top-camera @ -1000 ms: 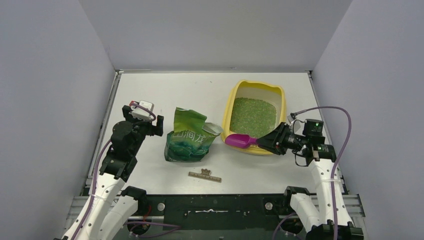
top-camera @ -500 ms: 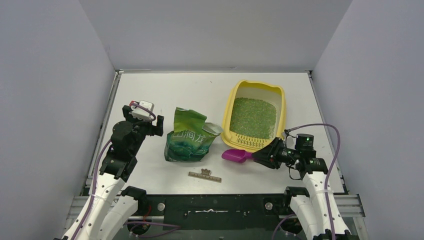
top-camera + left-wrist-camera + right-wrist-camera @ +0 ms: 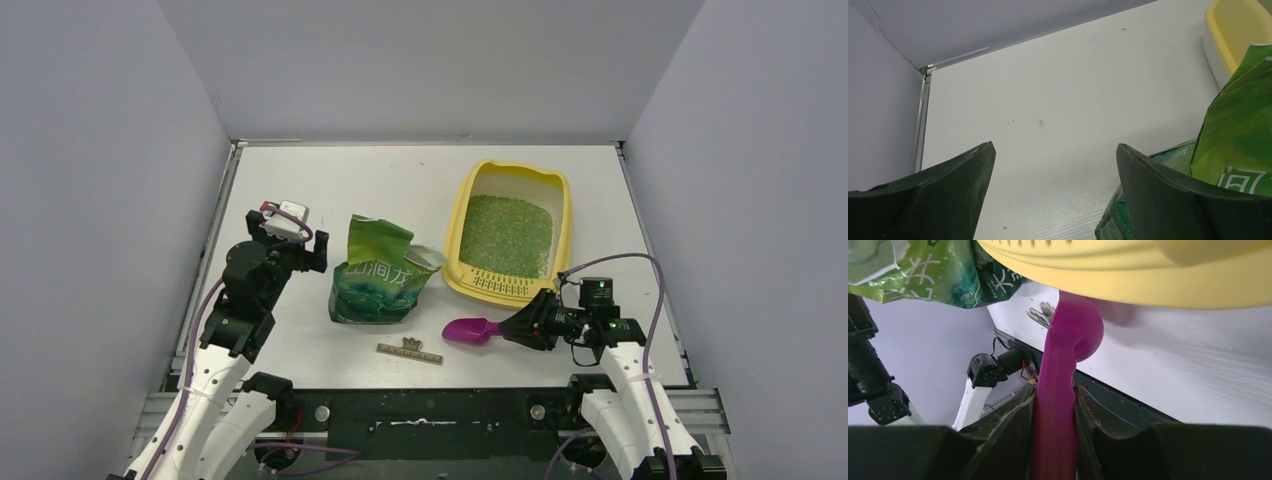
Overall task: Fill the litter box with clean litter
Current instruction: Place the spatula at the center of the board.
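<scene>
The right tool (image 3: 512, 328) is clamping the magenta plastic scoop (image 3: 470, 330), whose bowl is pointing left toward the glossy green bag (image 3: 378, 275), with the pale yellow rectangular plastic litter box (image 3: 456, 240) sitting just beyond; the left tool (image 3: 1054, 150) is hanging apart, empty.

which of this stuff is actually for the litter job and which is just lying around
For the job:
- litter box
- clean litter inside it
- green bag, open at the top
- magenta scoop, handle gripped by the right pincer

Just lying about:
- small brown strip in front of the bag, apart from everything else
</scene>
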`<act>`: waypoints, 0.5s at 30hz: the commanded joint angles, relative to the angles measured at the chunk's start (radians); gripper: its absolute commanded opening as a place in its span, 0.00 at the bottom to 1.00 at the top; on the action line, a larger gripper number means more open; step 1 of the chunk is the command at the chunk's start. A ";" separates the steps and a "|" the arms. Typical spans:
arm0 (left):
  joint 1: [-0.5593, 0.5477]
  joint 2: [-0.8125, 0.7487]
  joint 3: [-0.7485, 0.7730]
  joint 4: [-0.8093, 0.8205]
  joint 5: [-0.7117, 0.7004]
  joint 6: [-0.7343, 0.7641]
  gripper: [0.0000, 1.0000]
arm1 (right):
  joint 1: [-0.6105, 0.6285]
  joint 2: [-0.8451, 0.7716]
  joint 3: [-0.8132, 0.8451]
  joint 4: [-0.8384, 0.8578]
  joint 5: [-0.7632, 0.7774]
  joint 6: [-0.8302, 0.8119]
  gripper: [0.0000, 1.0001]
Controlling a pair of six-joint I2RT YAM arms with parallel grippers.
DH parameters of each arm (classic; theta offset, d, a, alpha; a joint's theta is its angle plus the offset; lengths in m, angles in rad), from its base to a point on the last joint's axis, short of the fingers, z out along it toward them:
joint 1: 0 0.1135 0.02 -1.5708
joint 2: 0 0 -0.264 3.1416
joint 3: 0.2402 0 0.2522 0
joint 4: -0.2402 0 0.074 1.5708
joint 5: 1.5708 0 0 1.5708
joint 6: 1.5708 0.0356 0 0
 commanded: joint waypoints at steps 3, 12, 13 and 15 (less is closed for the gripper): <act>0.006 -0.002 0.042 0.046 0.013 -0.002 0.90 | 0.020 0.004 -0.035 0.048 0.021 -0.006 0.08; 0.007 0.002 0.043 0.045 0.016 -0.003 0.90 | 0.020 -0.016 -0.052 0.036 0.051 0.009 0.37; 0.007 0.001 0.043 0.045 0.017 -0.003 0.90 | 0.020 -0.021 -0.052 0.036 0.053 0.013 0.40; 0.007 -0.001 0.043 0.045 0.018 -0.003 0.90 | 0.020 -0.027 -0.054 0.040 0.054 0.024 0.44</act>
